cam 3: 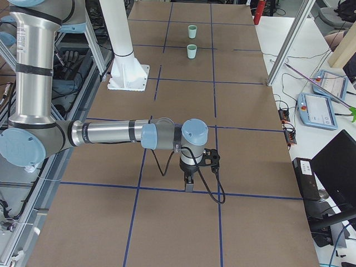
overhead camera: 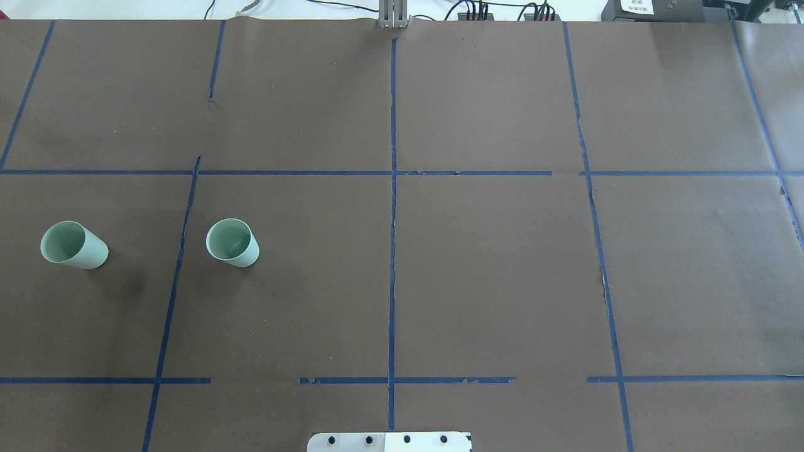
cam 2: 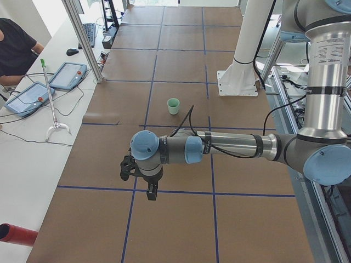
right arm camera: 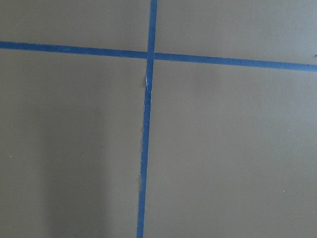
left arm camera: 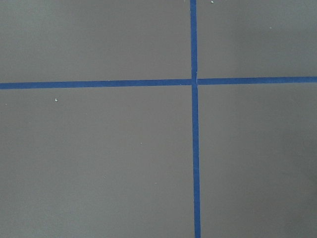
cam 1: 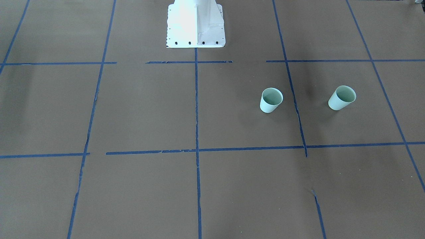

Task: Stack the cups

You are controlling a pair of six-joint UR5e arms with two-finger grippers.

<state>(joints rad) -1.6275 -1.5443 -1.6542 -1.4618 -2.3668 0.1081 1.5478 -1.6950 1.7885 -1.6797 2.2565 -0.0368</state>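
Two pale mint-green cups stand upright and apart on the brown table, on the robot's left side. One cup [overhead camera: 74,245] [cam 1: 342,97] [cam 3: 192,31] is nearer the table's left end. The other cup [overhead camera: 232,242] [cam 1: 271,100] [cam 2: 174,106] [cam 3: 192,52] is nearer the middle. My left gripper [cam 2: 151,192] hangs high above the table and shows only in the exterior left view, so I cannot tell whether it is open or shut. My right gripper [cam 3: 189,183] hangs far from the cups and shows only in the exterior right view, so I cannot tell its state either. Both wrist views show only bare table and blue tape.
The white robot pedestal [cam 1: 196,23] stands at the table's robot side. Blue tape lines [overhead camera: 392,251] divide the brown table. A side bench with tablets [cam 2: 66,75] and a grabber tool [cam 2: 52,104] runs along the operators' side, where a person [cam 2: 13,46] sits.
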